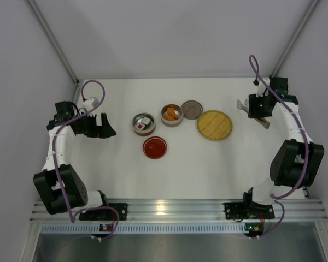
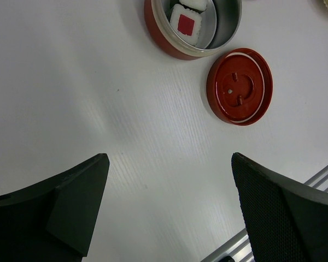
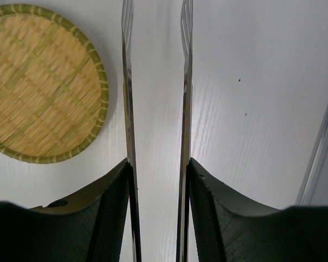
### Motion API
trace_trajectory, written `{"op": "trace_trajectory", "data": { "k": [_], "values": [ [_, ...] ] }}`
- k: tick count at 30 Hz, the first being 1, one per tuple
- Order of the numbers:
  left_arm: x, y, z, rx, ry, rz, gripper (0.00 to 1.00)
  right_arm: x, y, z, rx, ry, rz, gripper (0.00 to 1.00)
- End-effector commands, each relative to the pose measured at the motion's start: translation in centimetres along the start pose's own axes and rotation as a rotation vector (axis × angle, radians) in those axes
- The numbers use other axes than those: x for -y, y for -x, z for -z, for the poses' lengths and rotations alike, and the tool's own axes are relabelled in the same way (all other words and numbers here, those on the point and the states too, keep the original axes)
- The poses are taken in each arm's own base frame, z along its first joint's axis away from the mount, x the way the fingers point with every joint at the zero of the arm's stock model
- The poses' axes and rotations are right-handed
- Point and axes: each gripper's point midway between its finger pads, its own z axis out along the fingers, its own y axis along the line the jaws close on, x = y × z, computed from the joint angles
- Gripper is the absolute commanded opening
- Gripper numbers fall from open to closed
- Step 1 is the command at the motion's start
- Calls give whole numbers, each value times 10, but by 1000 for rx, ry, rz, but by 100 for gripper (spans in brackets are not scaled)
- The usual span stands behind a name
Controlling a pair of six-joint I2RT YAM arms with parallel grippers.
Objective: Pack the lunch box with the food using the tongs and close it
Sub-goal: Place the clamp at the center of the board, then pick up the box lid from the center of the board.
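Silver tongs (image 3: 186, 109) are clamped in your right pincer (image 3: 158, 169). Its black fingers (image 3: 112, 202) press on the outsides of the two thin arms, which run forward side by side with a narrow gap between them. You hold them at the table's far right. Your left pincer (image 2: 169, 164) is spread wide with nothing in it, over bare tabletop at the left.

Just left of the tongs' tips lies the round yellow woven plate (image 3: 41, 82). Beyond it, near the middle, stand two round steel tins. The red-walled tin (image 2: 158, 33) holds white sushi rolls (image 2: 186, 23), one with a red square on top. The other tin (image 1: 165, 121) holds orange chunks (image 1: 171, 114). A grey lid (image 1: 192, 109) lies between that tin and the plate. A red lid (image 2: 239, 85) lies just beside the sushi tin, on its near side.

Your table (image 1: 208, 169) is matt white with a fine ribbed grain and a few dark specks. Plain pale walls close it in on three sides, and a slim metal post (image 1: 54, 43) slants up from each far corner. An aluminium rail (image 1: 175, 210) along the near edge carries both arm bases. Purple cables (image 1: 93, 87) loop along the arms.
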Motion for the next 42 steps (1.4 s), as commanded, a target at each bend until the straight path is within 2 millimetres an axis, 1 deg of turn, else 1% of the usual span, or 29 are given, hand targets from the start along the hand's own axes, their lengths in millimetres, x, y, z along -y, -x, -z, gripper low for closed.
{"op": "trace_trajectory", "data": {
  "k": [1, 3, 5, 6, 9, 13, 14, 15, 16, 19, 21, 22, 24, 26, 27, 28, 29, 30, 31, 32, 33, 34, 35, 36, 37, 38, 40, 41, 42],
  "values": [
    [-7, 3, 2, -14, 15, -35, 98, 13, 12, -24, 48, 4, 9, 44],
    [-11, -3, 0, -32, 28, -40, 98, 16, 3, -40, 7, 10, 3, 46],
    [-16, -8, 0, -50, 49, -61, 99, 15, -4, -49, -16, 22, 0, 47],
    [-17, -11, 0, -59, 53, -68, 98, 12, -12, -58, -46, 42, -3, 48],
    [-22, -24, 0, -102, 62, -123, 98, 8, -30, -71, -108, 64, -24, 49],
    [-27, -44, 1, -158, 75, -196, 98, 5, -52, -76, -160, 71, -34, 55],
    [-27, -49, 2, -170, 65, -230, 98, 5, -52, -74, -160, 73, -30, 59],
    [-25, -51, 3, -168, 61, -251, 98, 3, -58, -75, -170, 78, -29, 60],
    [-24, -57, 3, -178, 56, -261, 98, 2, -59, -75, -173, 82, -26, 61],
    [-21, -63, 4, -184, 40, -319, 98, 1, -62, -72, -183, 91, -18, 66],
    [-17, -67, 6, -188, 21, -353, 98, -1, -62, -69, -187, 99, -9, 82],
    [-13, -68, 6, -189, 7, -366, 98, -1, -62, -67, -191, 102, -7, 87],
    [-5, -74, 7, -216, -24, -425, 98, -3, -56, -59, -179, 113, 3, 100],
    [0, -79, 7, -244, -39, -491, 97, -5, -49, -48, -161, 120, 10, 99],
    [9, -82, 5, -256, -58, -553, 96, -6, -41, -42, -142, 123, 15, 99],
    [9, -84, 5, -272, -54, -621, 94, -8, -40, -36, -145, 131, 13, 99],
    [15, -83, 5, -268, -59, -682, 94, -11, -27, -25, -106, 144, 21, 99],
    [29, -87, -1, -285, -102, -759, 93, -14, -21, -18, -87, 159, 24, 99],
    [34, -86, -3, -289, -108, -839, 93, -19, -18, -10, -72, 179, 25, 99],
    [42, -82, -4, -276, -112, -903, 91, -26, -4, 5, -11, 210, 36, 100],
    [64, -84, -13, -279, -174, -1001, 91, -32, 1, 13, 12, 235, 38, 99],
    [73, -78, -18, -254, -182, -1067, 89, -45, 11, 29, 68, 290, 51, 99],
    [82, -76, -22, -244, -208, -1114, 86, -51, 13, 36, 91, 317, 53, 99],
    [100, -77, -29, -236, -261, -1178, 83, -57, 17, 44, 118, 346, 55, 99],
    [107, -76, -34, -229, -291, -1223, 81, -70, 22, 58, 164, 404, 63, 99],
    [119, -82, -44, -245, -354, -1257, 76, -77, 19, 62, 172, 436, 61, 100],
    [132, -84, -54, -265, -413, -1299, 68, -91, 19, 76, 206, 507, 67, 99],
    [138, -96, -66, -318, -468, -1316, 65, -96, 14, 78, 199, 527, 58, 99],
    [143, -98, -72, -330, -491, -1331, 58, -98, 14, 80, 204, 540, 59, 99]
  ]
}}
